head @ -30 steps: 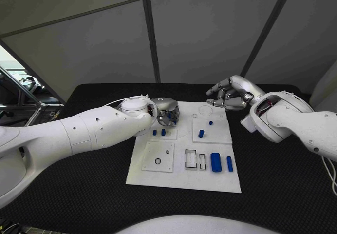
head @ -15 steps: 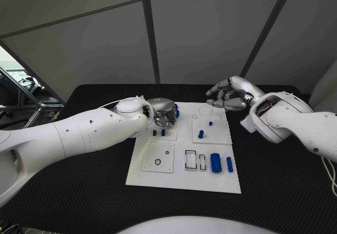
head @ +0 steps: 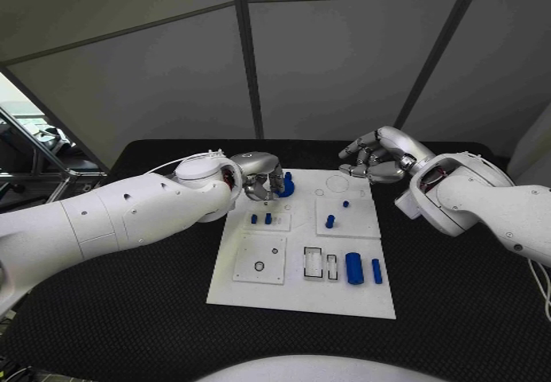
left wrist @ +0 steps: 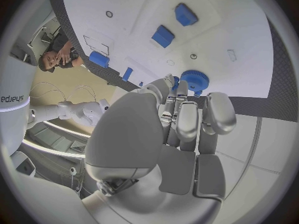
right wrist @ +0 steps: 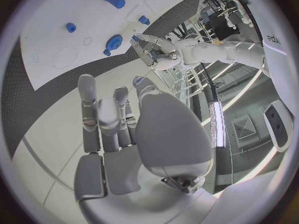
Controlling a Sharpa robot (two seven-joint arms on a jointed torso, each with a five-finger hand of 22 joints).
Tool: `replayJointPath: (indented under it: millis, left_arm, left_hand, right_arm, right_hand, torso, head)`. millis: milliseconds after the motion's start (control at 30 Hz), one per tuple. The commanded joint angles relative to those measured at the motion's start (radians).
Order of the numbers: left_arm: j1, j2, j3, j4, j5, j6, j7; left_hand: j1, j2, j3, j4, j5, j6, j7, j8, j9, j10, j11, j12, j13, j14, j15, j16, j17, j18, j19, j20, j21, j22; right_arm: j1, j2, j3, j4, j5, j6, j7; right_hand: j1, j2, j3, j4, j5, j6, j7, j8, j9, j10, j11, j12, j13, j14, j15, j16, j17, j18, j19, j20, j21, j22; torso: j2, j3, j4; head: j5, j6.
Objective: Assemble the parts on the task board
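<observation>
Blue toothed gear (head: 285, 185) beside silver left hand (head: 259, 176) on white task board (head: 301, 294).

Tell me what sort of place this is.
Likely a robotics lab or test cell: a black table with a white task board of small blue parts, ringed by plain grey partition panels.

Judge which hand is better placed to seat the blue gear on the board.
Left. The left hand is already beside the blue gear on the task board; the right hand hovers empty.
</observation>
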Motion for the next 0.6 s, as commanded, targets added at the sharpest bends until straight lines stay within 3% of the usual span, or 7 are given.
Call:
replayJointPath:
  millis: [33,267,600]
  left_arm:
    - [0.002,-0.015,0.002,0.008,0.020,0.018,-0.022]
    - [0.000,-0.035,0.000,0.007,0.028,0.037,-0.033]
    - [-0.008,-0.035,-0.002,-0.009,0.029,0.053,-0.039]
  left_hand:
    - [-0.011,0.003,0.006,-0.001,0.003,0.008,-0.003,-0.006,0.001,0.006,0.002,-0.005,0.001,-0.006,-0.001,-0.006,-0.006,-0.013,0.008,0.002,0.007,0.084]
    - [-0.021,-0.001,0.009,-0.002,0.003,0.009,-0.004,-0.010,0.001,0.008,0.001,-0.010,0.001,-0.008,-0.001,-0.009,-0.011,-0.013,0.007,0.002,0.005,0.085]
    - [-0.025,-0.002,0.010,-0.002,0.003,0.010,-0.005,-0.011,0.001,0.009,0.001,-0.012,0.001,-0.008,-0.001,-0.009,-0.012,-0.013,0.007,0.002,0.005,0.085]
  right_arm:
    - [0.002,-0.002,0.001,0.001,-0.002,0.001,0.010]
    - [0.002,-0.004,0.001,0.002,-0.002,0.001,0.009]
    - [0.002,-0.003,0.001,0.002,-0.002,0.001,0.009]
  right_hand:
    - [-0.004,0.003,0.004,0.002,0.005,0.008,0.001,0.004,0.000,0.004,0.000,0.004,0.001,0.008,0.001,-0.002,0.001,0.003,0.008,-0.003,-0.003,0.002]
    - [-0.004,0.003,0.004,0.002,0.005,0.008,0.001,0.004,0.000,0.004,0.000,0.004,0.001,0.008,0.001,-0.002,0.001,0.003,0.008,-0.003,-0.003,0.002]
    - [-0.004,0.003,0.004,0.002,0.005,0.008,0.001,0.004,0.000,0.004,0.000,0.004,0.001,0.008,0.001,-0.002,0.001,0.003,0.008,-0.003,-0.003,0.002]
  torso:
    - [0.002,0.0000,-0.0012]
    - [0.002,-0.0007,-0.0007]
    - [0.003,-0.0004,-0.0022]
  head:
    - [0.001,-0.001]
    - [0.003,-0.001]
    - [0.005,-0.002]
